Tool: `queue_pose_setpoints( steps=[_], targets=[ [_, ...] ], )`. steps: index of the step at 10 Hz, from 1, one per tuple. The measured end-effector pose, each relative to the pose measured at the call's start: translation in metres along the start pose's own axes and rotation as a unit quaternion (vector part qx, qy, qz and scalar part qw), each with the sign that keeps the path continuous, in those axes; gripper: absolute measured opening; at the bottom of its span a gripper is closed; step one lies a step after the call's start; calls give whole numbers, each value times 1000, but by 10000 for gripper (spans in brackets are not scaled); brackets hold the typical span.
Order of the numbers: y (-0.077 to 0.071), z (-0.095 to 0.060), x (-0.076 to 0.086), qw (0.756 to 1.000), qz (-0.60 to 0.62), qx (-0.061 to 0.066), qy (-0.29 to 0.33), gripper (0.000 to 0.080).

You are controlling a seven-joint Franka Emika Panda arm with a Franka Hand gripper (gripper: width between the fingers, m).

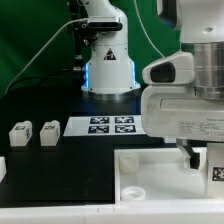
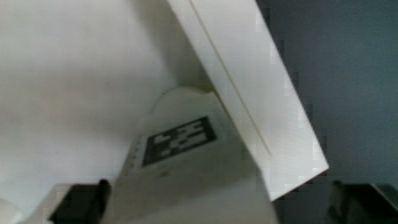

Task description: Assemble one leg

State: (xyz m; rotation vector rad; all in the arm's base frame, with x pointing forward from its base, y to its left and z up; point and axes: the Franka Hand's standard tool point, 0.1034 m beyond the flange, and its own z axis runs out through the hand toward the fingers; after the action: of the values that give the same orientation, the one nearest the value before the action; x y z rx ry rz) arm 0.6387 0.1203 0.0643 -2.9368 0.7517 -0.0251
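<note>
A leg (image 2: 178, 140), a stubby white block with a black-and-white tag, stands between my fingers in the wrist view, against the raised rim of the white tray (image 2: 249, 90). My gripper (image 2: 217, 205) is open around it: one dark finger (image 2: 80, 203) is next to the leg, and the other (image 2: 356, 200) stands apart from it. In the exterior view the gripper (image 1: 200, 160) hangs low over the tray's (image 1: 130, 165) right part, and the leg's tag (image 1: 215, 170) shows just under the hand. Two more legs (image 1: 20, 133) (image 1: 48, 132) lie on the black table at the exterior view's left.
The marker board (image 1: 112, 125) lies flat behind the tray. The robot's base (image 1: 108, 65) stands at the back centre before a green backdrop. A round corner hole (image 1: 132, 190) shows in the tray near the front edge.
</note>
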Motion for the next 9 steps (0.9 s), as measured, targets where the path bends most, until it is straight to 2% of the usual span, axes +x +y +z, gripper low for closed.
queue_pose_setpoints(
  steps=[1, 2, 6, 9],
  targets=[
    [1, 0, 0, 1000, 27, 0, 0, 490],
    [5, 0, 3, 998, 66, -3, 2, 324],
    [21, -1, 9, 980, 199, -22, 12, 325],
    [22, -1, 10, 982, 185, -22, 12, 327]
  ],
)
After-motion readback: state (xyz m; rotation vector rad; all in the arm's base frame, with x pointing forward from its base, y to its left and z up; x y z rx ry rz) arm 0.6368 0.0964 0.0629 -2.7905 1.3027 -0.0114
